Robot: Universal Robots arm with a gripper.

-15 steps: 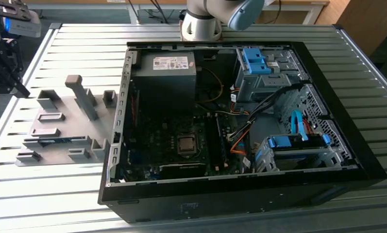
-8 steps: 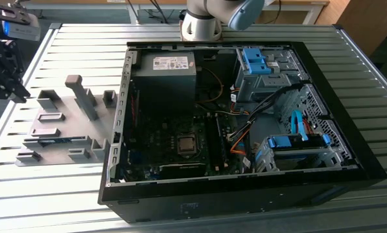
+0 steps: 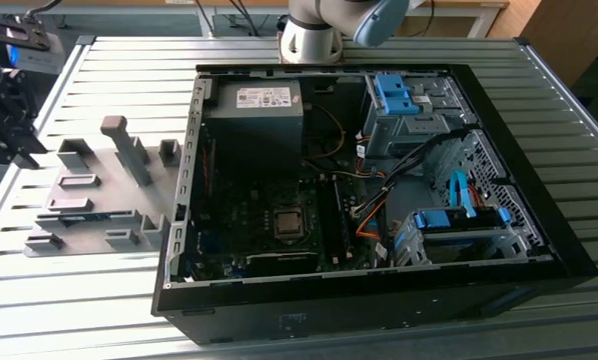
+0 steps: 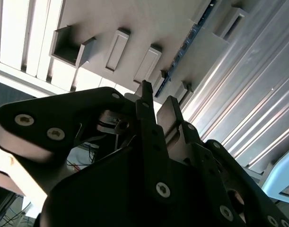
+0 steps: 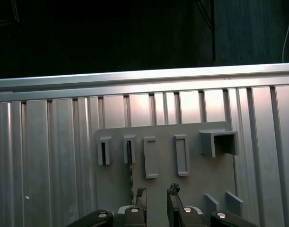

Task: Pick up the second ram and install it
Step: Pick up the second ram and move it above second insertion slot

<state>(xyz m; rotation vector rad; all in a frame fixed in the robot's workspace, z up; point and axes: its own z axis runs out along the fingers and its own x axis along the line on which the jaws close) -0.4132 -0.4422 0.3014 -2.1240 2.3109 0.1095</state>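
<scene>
The gripper (image 5: 157, 191) is hovering over the grey fixture plate (image 5: 158, 135) in both wrist views, its two dark fingers (image 4: 144, 101) pointing down at the plate; the jaws are standing apart with a bare gap between them, gripping nothing. The second ram (image 3: 83, 217) is lying in the fixture plate on the slatted aluminium table (image 3: 79, 300), at about nine o'clock from the open computer case (image 3: 379, 315) in the exterior view; there it is showing as a thin blue strip between grey fixture blocks (image 3: 130, 150). In the second wrist view the stick is running as a narrow dark-blue line across the plate towards the fingertips, near them but not between them. Inside the case, the CPU socket (image 3: 289, 223) is sitting near the middle; the power supply (image 3: 253, 112) is at about eleven o'clock from it, and blue drive-bay latches (image 3: 394, 94) are at about one o'clock.
</scene>
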